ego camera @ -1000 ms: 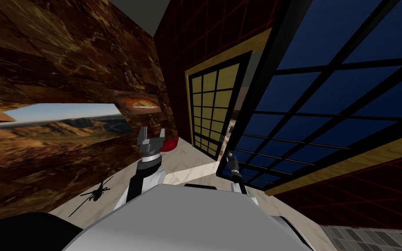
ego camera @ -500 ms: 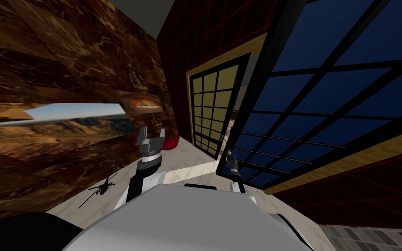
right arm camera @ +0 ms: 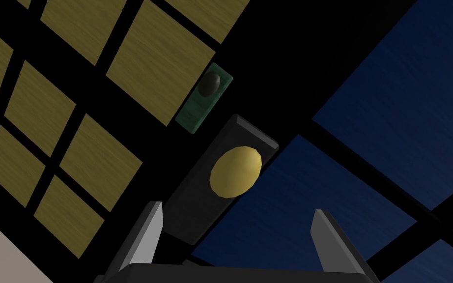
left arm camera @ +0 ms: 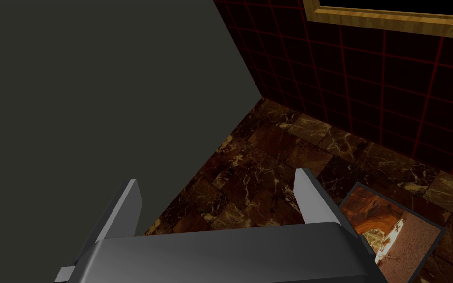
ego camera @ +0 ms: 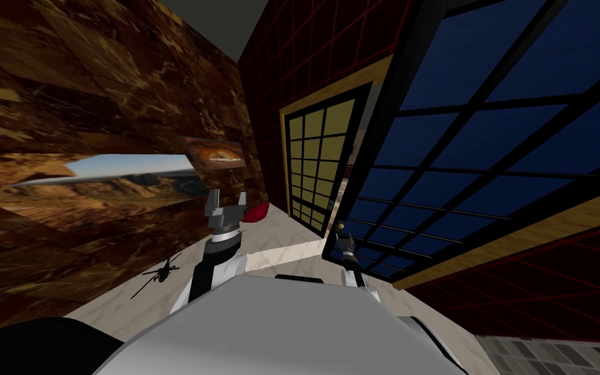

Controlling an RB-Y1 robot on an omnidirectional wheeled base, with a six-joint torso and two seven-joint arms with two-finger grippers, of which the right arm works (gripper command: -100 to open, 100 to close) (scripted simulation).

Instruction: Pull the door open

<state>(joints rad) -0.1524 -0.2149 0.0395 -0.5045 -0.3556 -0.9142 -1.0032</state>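
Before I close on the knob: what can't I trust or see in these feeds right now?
1. Distance from right claw to the yellow knob: the right wrist view looks along the open fingers, so depth is unreadable. In the head view both are too small.
2. Hinge side of the blue-paned door: cut off by the head view's top and right edges.
3. Red object: partly hidden behind the left claw in the head view, too small to name.

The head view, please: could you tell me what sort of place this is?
Probably a hallway inside a house: a brown marbled wall with a framed orange picture, a pale stone floor, and a black-gridded, blue-paned door with a round yellow knob.
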